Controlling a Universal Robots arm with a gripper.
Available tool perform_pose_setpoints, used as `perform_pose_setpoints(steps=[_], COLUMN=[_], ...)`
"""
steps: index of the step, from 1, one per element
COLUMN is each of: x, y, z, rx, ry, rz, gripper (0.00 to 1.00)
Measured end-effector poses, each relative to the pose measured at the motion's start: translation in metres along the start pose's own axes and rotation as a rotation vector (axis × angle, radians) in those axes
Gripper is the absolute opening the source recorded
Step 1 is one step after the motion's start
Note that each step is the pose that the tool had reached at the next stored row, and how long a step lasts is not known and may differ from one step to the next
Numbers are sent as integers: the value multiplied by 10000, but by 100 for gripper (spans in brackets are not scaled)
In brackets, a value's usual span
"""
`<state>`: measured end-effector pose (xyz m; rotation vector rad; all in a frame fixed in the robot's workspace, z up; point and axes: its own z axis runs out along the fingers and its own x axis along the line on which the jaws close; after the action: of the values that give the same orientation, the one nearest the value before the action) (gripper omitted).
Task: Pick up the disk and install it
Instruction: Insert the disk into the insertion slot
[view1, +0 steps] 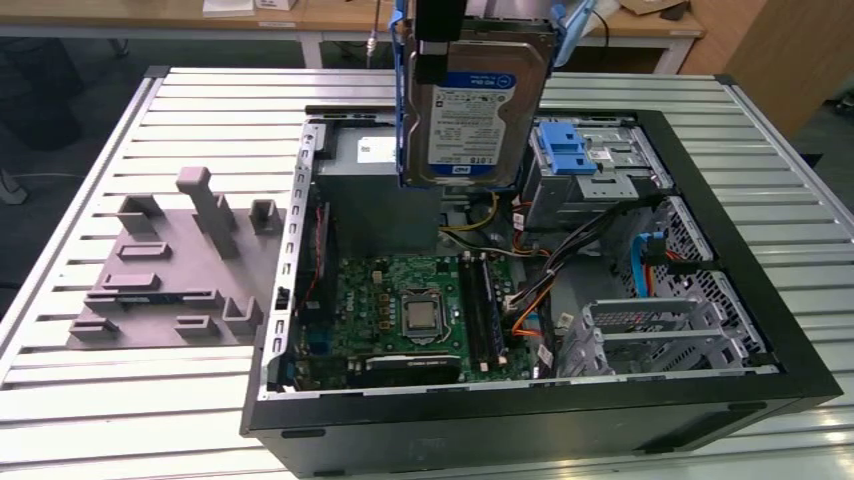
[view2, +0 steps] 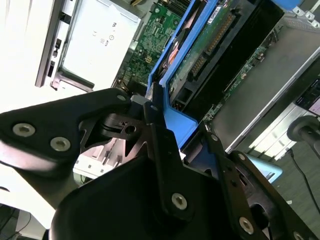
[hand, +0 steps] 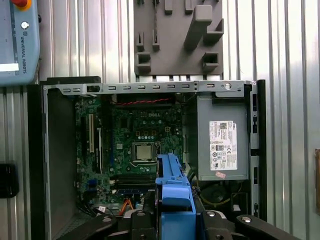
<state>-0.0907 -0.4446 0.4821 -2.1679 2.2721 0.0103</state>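
Jaws pinch the blue carrier bracket (view2: 175, 120) of the disk (view1: 461, 110). The disk hangs upright, label toward the exterior camera, off the surface (view1: 134, 400) and above the open PC case (view1: 534, 430) near its 12 o'clock edge in the exterior view. We judge the step as carrying the disk toward a drive cage (view1: 594, 165) at 4 o'clock in the case. To do it well, we think: firm pinch on plastic only, disk square to the cage, slow travel, clear of loose cables (view1: 534, 290) and motherboard (view1: 407, 305)
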Motion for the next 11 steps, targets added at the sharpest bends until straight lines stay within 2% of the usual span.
perform_pose_setpoints(steps=[4,11], x=[71,348], y=[-3,-16], z=[4,20], rx=[1,2], ry=[-1,14], rz=[-1,-1], gripper=[36,36])
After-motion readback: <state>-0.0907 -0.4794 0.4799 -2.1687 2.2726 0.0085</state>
